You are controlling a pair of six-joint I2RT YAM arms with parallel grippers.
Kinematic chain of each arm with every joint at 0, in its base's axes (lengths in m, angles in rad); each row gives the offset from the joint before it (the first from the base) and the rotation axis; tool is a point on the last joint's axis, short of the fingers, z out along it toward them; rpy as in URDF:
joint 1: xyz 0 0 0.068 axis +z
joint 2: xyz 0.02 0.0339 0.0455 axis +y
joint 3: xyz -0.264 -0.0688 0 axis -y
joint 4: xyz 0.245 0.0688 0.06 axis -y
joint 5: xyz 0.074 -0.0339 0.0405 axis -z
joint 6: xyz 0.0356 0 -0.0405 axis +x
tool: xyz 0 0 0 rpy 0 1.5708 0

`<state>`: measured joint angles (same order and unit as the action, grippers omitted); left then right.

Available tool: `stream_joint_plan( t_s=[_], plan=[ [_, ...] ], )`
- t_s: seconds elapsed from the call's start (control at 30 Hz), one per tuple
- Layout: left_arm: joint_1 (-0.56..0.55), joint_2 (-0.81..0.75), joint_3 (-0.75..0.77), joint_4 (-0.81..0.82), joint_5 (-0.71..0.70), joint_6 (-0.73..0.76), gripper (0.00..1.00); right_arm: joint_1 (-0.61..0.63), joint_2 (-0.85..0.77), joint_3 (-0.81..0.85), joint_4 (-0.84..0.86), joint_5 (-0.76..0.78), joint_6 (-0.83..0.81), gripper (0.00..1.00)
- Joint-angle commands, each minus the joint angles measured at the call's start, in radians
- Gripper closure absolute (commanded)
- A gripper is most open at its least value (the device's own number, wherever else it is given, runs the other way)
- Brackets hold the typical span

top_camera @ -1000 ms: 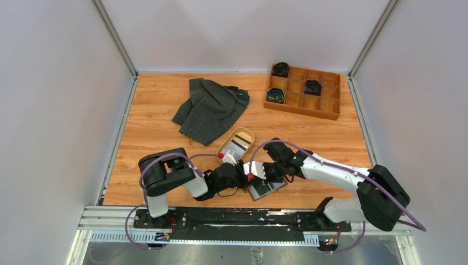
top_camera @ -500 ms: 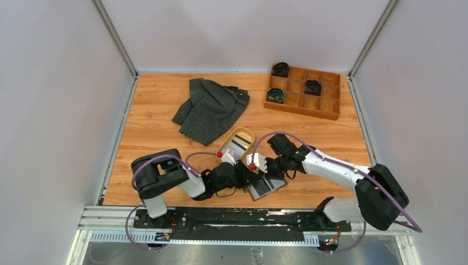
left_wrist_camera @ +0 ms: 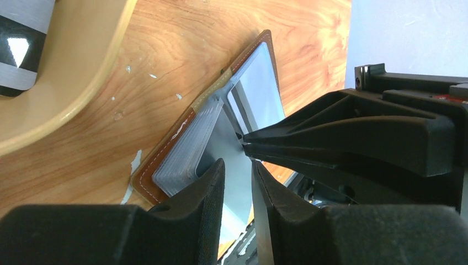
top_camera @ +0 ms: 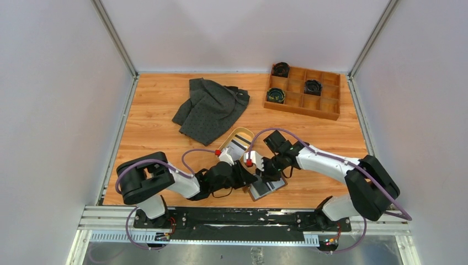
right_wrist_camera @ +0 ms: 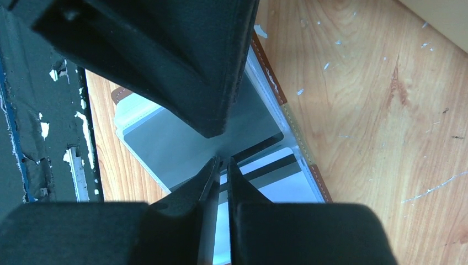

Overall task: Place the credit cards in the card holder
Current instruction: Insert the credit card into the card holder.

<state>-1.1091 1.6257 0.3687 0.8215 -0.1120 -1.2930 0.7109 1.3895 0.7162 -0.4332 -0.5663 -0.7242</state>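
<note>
- Brown leather card holder [top_camera: 269, 189] is lying open on the wooden counter [top_camera: 154, 127], close to its near edge, with clear sleeves showing inside.
- Both arms are reaching in over the card holder, the left one from its left side and the right one from its far right.
- A grey card [left_wrist_camera: 229, 146] is lying in a clear sleeve in the card holder's left half.
- The right gripper [right_wrist_camera: 222, 162] is at that grey card's edge, its jaws nearly together.
- The left gripper [left_wrist_camera: 238, 164] is sitting at the card holder's left side with its jaws narrowly apart; the grey card is running between them, and I cannot tell whether they are clamping it.
- A striped card [right_wrist_camera: 276, 165] is lying flat inside the card holder's right half.
- An oval tan tray [top_camera: 251, 135] is sitting just beyond the card holder, carrying a black-banded card [top_camera: 239, 143].
- A dark grey cloth [top_camera: 212, 107] is lying well beyond the card holder to its far left.
- A wooden compartment box [top_camera: 301, 110] is standing well beyond it to the far right.
</note>
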Motion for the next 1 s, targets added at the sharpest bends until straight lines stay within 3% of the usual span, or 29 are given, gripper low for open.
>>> stream_joint_plan(
  t_s=[0.0,0.33,0.73,0.8,0.97],
  plan=[
    [0.005,-0.005,-0.016,-0.045,-0.005,0.056,0.7,-0.01,0.036,0.02,-0.032,0.08,0.016,0.87],
    [0.004,0.035,-0.022,-0.045,-0.012,0.076,0.72,-0.012,0.035,0.023,-0.035,0.174,0.017,0.87],
    [0.005,-0.061,-0.039,-0.059,-0.014,0.142,0.73,-0.075,-0.05,0.078,-0.146,-0.019,0.005,0.81],
    [0.005,-0.113,-0.045,-0.067,-0.015,0.172,0.73,-0.119,-0.092,0.097,-0.183,-0.057,-0.018,0.77],
    [0.005,-0.297,-0.066,-0.114,-0.029,0.285,0.72,-0.264,-0.164,0.117,-0.223,-0.131,0.008,0.49]
  ],
)
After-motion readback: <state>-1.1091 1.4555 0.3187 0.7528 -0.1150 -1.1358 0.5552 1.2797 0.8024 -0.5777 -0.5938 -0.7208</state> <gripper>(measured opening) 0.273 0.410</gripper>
